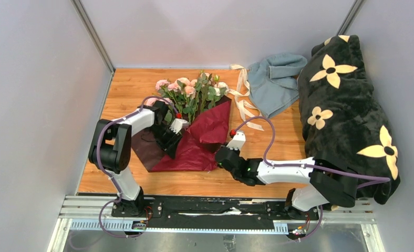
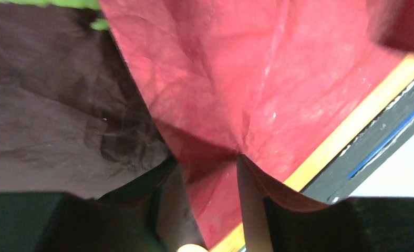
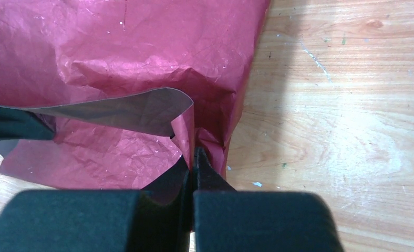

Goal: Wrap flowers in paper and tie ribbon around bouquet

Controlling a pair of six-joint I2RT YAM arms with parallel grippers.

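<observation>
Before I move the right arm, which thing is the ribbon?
Start at the big black flowered blanket on the right, then the grey-blue cloth beside it. The ribbon lies along that cloth's left edge, short of the flowers: the only long, narrow cream strip, looped and loose.

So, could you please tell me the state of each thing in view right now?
flowers: lying on the paper, heads uncovered
paper: crinkled, partly folded
ribbon: loose, untied
left pincer: open, paper between its jaws
right pincer: shut on the paper's edge
cloth: crumpled
blanket: heaped at the right
</observation>
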